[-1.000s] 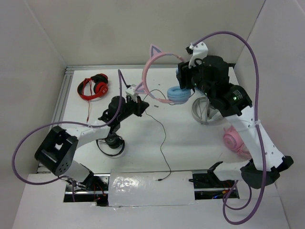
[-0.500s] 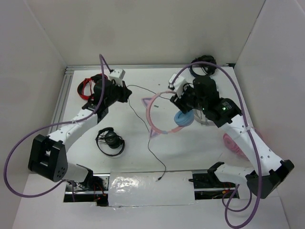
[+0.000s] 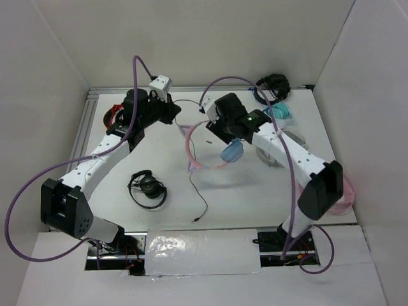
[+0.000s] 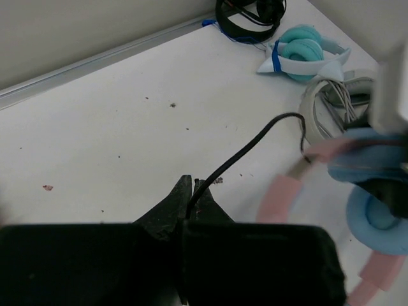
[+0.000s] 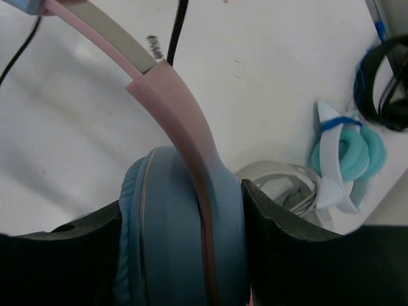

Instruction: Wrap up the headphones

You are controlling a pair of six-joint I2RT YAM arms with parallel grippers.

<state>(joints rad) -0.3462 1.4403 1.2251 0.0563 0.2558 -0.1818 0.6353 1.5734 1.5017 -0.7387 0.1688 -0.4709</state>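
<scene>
Overhead, two close wrist views; shared headphones [image 3: 231,153]

The headphones [image 3: 231,153]: pink headband [image 5: 182,115], light blue ear cups [image 5: 159,229], black cable [image 4: 248,146].

Reference item: teal-and-white headphones [image 3: 280,113] [image 4: 306,51] [image 5: 347,156], lying on the white table [image 3: 242,197] at its back right.

- Black headphones [image 3: 271,86] [image 4: 248,16] [image 5: 382,83]: just behind the reference item, against the back rail [image 4: 95,64].
- Grey-white headphones [image 3: 271,156] [image 4: 331,102] [image 5: 287,185]: just in front of it, partly covered; possibly with a coiled cord, detail unclear.
- All-pink headphones [image 3: 347,194]: well in front of it, to its right, partly covered.
- Red-and-black headphones [image 3: 113,118]: far to its left, partly covered.
- Small black headphones [image 3: 148,187]: far left and well forward of it.
- Clear plastic sheet [image 3: 201,252]: well forward of it, beyond the table's near edge.
</scene>
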